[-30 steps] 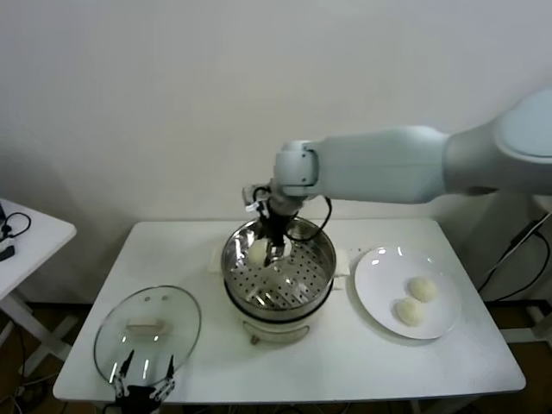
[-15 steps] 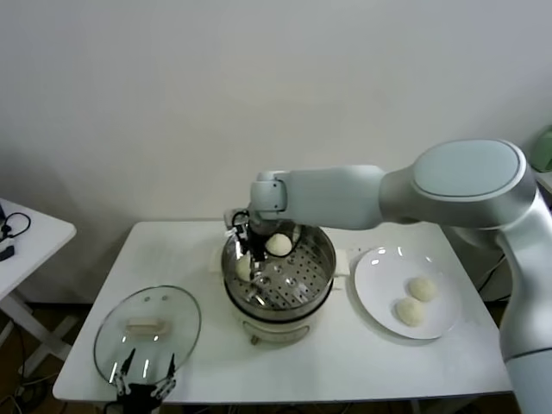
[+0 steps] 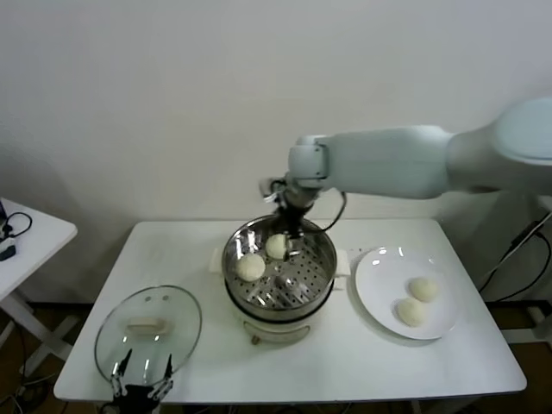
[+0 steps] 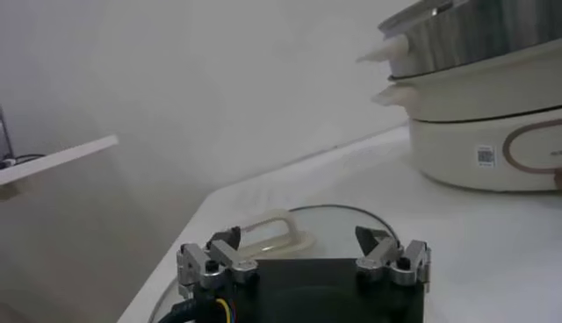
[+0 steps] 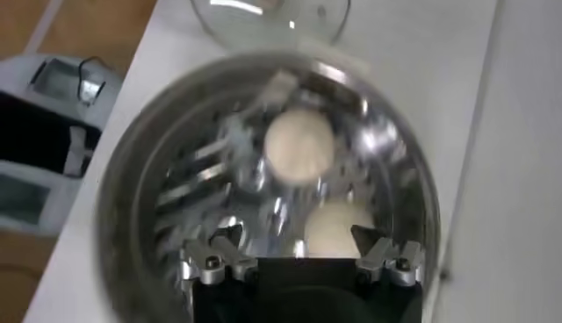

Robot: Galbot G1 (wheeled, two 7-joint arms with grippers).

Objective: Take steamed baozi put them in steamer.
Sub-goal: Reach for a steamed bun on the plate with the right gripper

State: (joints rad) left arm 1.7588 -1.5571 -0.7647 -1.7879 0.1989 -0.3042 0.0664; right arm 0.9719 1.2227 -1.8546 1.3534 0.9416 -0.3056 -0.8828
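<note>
Head view: the round, shiny steel steamer (image 3: 279, 274) stands mid-worktop (image 3: 362, 366). Two smooth, domed buns (image 3: 251, 266) rest on its perforated tray; two more lie on the flat white plate (image 3: 379, 267) beside it. The right gripper (image 3: 291, 226) hangs over the steamer's far rim. The left gripper (image 3: 142, 379) sits low beside the glass lid (image 3: 148, 329).

Left wrist view: the left gripper (image 4: 303, 263) is spread wide, holding nothing.

Right wrist view: the right gripper (image 5: 303, 259) is spread wide and empty above the buns (image 5: 299, 146).

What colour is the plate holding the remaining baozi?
White; the plate shows best in the head view.
</note>
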